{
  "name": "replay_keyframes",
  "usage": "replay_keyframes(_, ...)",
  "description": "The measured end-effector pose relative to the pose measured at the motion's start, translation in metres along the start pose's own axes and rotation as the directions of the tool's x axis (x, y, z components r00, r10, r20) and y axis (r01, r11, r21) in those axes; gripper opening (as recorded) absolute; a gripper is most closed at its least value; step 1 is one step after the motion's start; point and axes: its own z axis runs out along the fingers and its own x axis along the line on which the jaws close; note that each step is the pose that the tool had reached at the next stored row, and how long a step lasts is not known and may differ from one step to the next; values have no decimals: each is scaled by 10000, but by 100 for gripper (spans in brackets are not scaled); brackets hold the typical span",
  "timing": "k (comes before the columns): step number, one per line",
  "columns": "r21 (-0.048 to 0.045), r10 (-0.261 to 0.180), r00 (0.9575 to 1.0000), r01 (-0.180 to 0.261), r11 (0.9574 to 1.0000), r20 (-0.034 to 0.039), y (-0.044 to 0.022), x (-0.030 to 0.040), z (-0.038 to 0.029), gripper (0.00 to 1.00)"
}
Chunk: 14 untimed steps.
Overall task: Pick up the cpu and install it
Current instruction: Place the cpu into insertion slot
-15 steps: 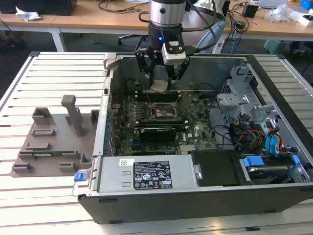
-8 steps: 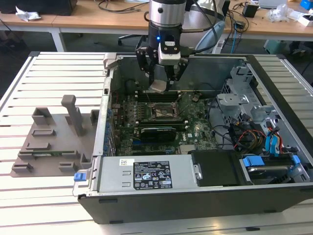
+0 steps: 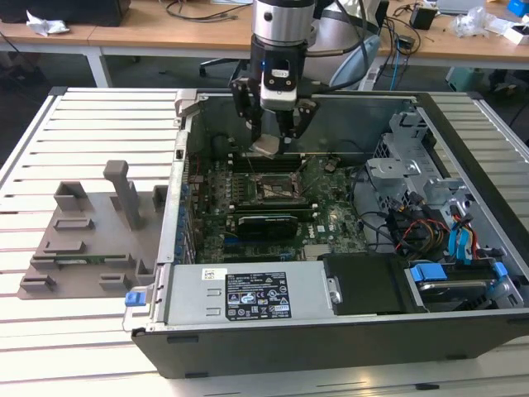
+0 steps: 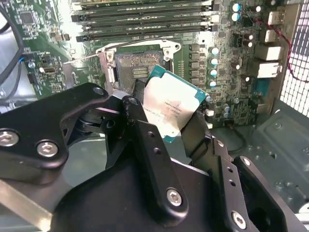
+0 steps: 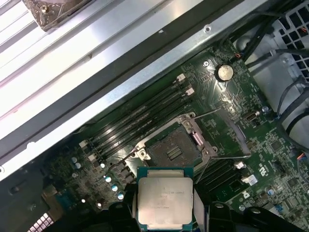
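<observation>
A: What does the gripper have?
B: Its fingers are clamped on the cpu, pinching two opposite edges. The silver lid faces the camera in both wrist views.
A: Where is the chip?
B: In the air inside the case, above the open socket and clear of it. Whether it hangs level I cannot tell.
A: How would it handle?
B: I judge it light, stiff and flat, so an edge grip suits it. The lid looks smooth, so it could slip or twist between the pads. The underside is hidden and probably delicate, best left untouched.
A: And beyond it?
B: The socket's frame looks swung open, its contacts bare. Past it lie the memory slots, then the case's wall.
</observation>
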Motion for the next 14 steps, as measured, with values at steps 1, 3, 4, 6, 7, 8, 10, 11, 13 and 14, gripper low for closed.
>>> replay_keyframes(1, 2, 104, 9999, -104, 9999, -6, 0, 0, 0, 55)
replay_keyframes(3, 10, 485, 9988, -485, 9988, -30, 0, 0, 0, 55)
replay_keyframes(4, 15, 687, 9976, -687, 9976, -43, 0, 0, 0, 55)
replay_keyframes(6, 21, 928, 9957, -928, 9957, -57, 0, 0, 0, 55)
replay_keyframes(7, 24, 1047, 9945, -1047, 9945, -65, 0, 0, 0, 55)
replay_keyframes(8, 27, 1152, 9933, -1152, 9933, -71, 0, 0, 0, 55)
replay_keyframes(10, 35, 1431, 9897, -1431, 9897, -88, 0, 0, 0, 55)
replay_keyframes(11, 38, 1544, 9880, -1544, 9880, -95, 0, 0, 0, 55)
replay_keyframes(13, 48, 1890, 9819, -1889, 9820, -115, 0, 0, 1, 55)
replay_keyframes(14, 54, 2066, 9783, -2066, 9784, -126, 0, 0, 1, 55)
